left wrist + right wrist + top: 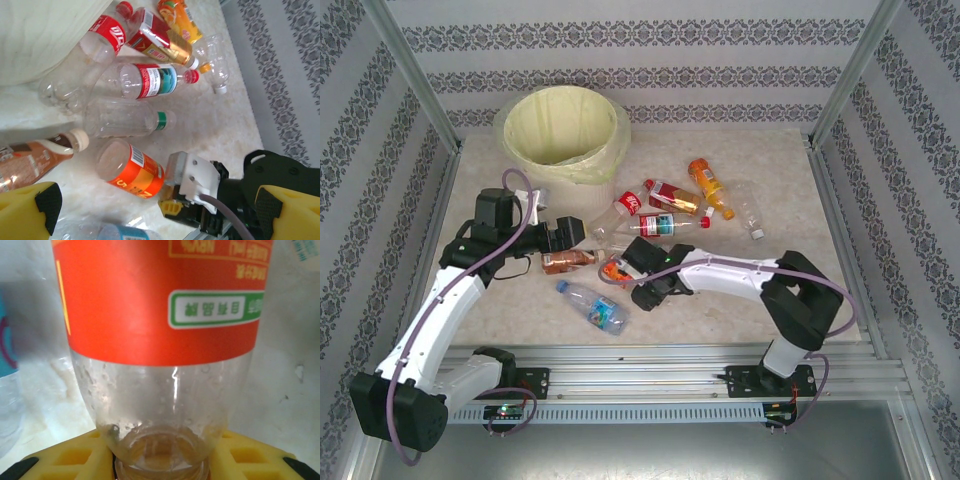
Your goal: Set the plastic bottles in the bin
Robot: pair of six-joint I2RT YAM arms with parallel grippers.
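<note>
Table [720,315]: pale marbled top; the bottles not held by a gripper lie loose on it, and all the bottles are outside the bin.
Blue-label bottle [592,305]: clear, on its side, nearest the arm bases, apart from the other bottles.
Right gripper [630,263]: clamped on the neck of the orange-label bottle; in the right wrist view the neck sits between the yellow fingers [65,457].
Orange-label bottle [131,170]: clear, on its side, base pointing away from the right gripper. I cannot tell whether it rests on the table or is raised off it.
Brown drink bottle [565,262]: on its side just left of the orange-label bottle, cream cap towards it.
Left gripper [568,233]: jaws wide apart and empty, poised over the bottles between the brown drink bottle and the bin.
Green-cap bottle [125,120]: clear, no label visible, on its side just beyond the orange-label bottle.
Red-and-blue-label bottle [655,225]: clear, red cap, lying beside the green-cap bottle.
Cola bottle [625,205]: red label and cap, lying close to the foot of the bin.
Red-and-gold-label bottle [672,197]: on its side, right of the cola bottle.
Orange juice bottle [708,185]: on its side, next to the right.
White-cap bottle [748,212]: clear, farthest right.
Bin [616,140]: round, cream-white, pale yellow liner, standing upright at the far left.
</note>
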